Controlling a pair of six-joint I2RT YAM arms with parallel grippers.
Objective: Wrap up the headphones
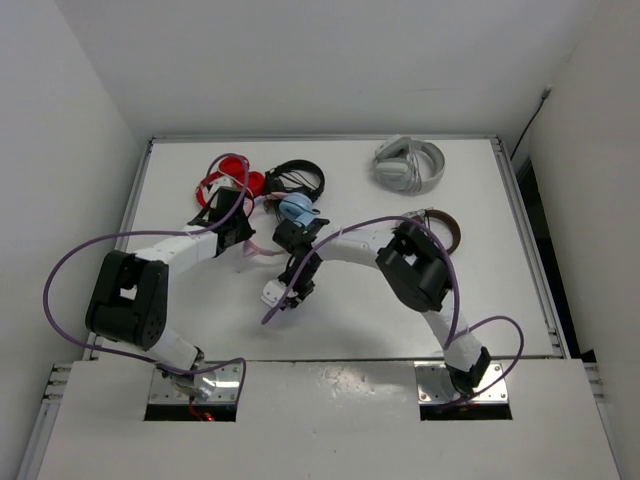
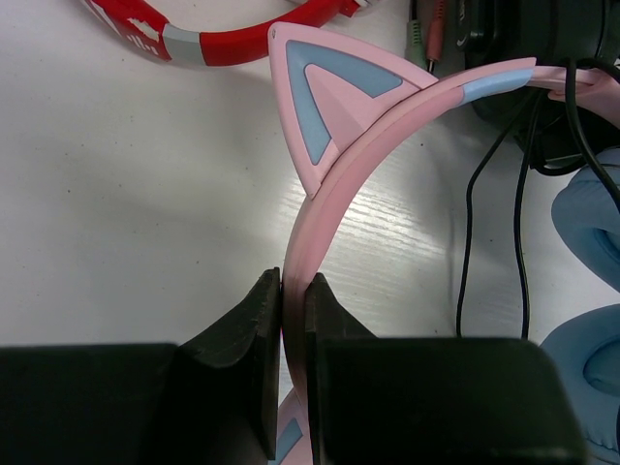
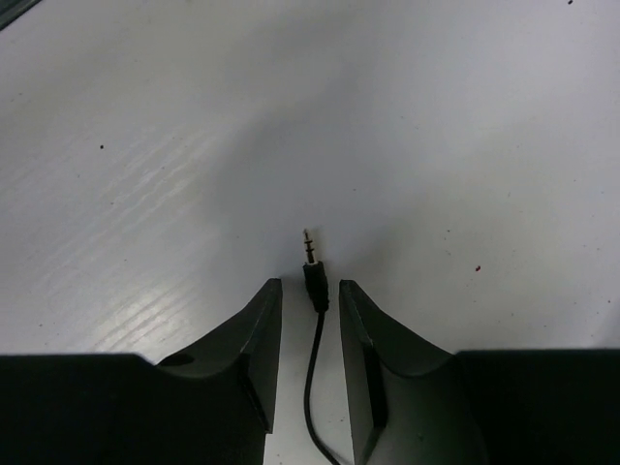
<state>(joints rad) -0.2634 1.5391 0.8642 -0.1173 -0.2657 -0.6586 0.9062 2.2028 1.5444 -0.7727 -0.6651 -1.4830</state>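
Observation:
The headphones have a pink headband (image 2: pixel 320 208) with a pink and blue cat ear (image 2: pixel 325 97), light blue ear cups (image 2: pixel 591 232) and a thin black cable (image 2: pixel 465 262). In the top view one blue cup (image 1: pixel 296 208) shows at the table's middle. My left gripper (image 2: pixel 294 286) is shut on the pink headband, low over the table; it also shows in the top view (image 1: pixel 243 236). My right gripper (image 3: pixel 310 285) is open and points down at the table, its fingers on either side of the cable's jack plug (image 3: pixel 314 276) without touching it. It also shows in the top view (image 1: pixel 293 290).
A red pair of headphones (image 1: pixel 228 175) and a black pair (image 1: pixel 295 180) lie just behind the pink pair. A grey pair (image 1: pixel 410 165) lies at the back right, and a dark brown pair (image 1: pixel 445 225) at the right behind my right arm's elbow.

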